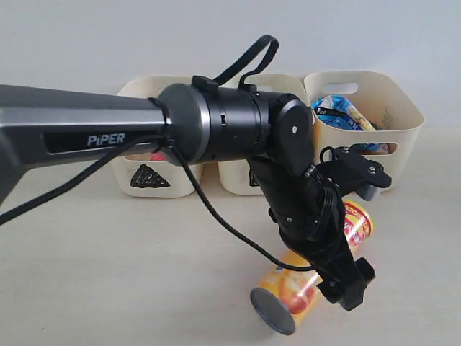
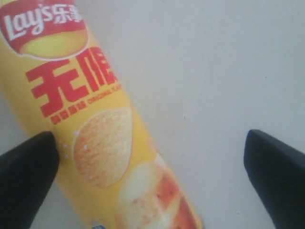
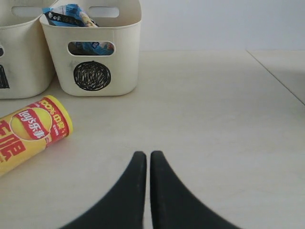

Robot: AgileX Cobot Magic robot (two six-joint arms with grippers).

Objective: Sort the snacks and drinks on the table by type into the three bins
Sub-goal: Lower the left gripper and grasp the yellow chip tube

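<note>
We take this for a robotics lab or test station rather than a home. A bare pale wall stands behind a plain beige desk. The cream bins are hand-marked in black, one with a scribbled circle. A grey arm lettered PIPER trails loose black cable.

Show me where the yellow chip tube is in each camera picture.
Exterior view: yellow chip tube lies before the rightmost bin.
Left wrist view: tube close up, between open fingers.
Right wrist view: tube beside the same bin, circle-marked.
Shared landmark: that bin.
</note>
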